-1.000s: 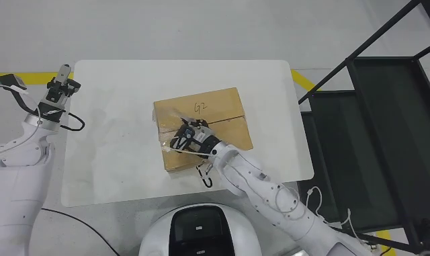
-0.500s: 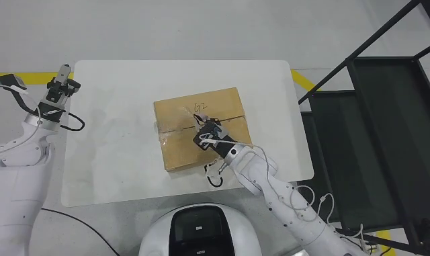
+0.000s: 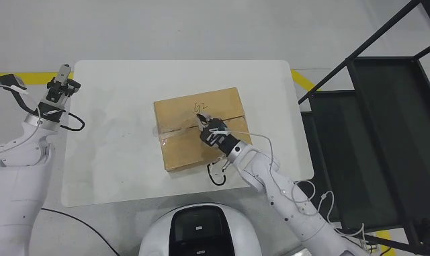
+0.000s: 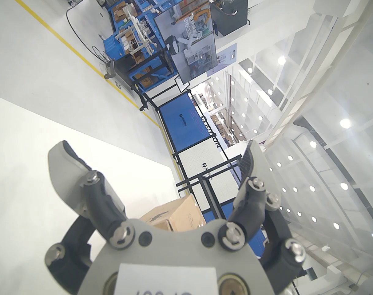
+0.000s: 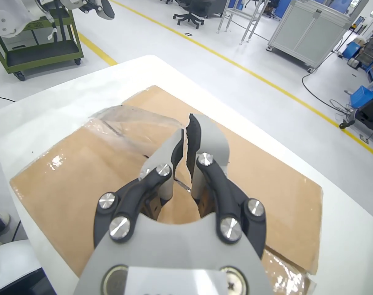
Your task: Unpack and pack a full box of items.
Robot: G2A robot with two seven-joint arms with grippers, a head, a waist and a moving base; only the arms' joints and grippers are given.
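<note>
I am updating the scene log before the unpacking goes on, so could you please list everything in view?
box: one, brown cardboard, middle of the table, flaps shut.
tape: one strip, clear, along the box's top seam, partly lifted and crumpled.
table: one, white, under the box.
rack: one, black metal, on the floor off the table's right side.
floor lines: several stretches, yellow, on the floor at both sides of the table.
left gripper: one, grey and black, open, held off the table's left edge.
right gripper: one, grey and black, shut, over the box's seam by the lifted tape.
</note>
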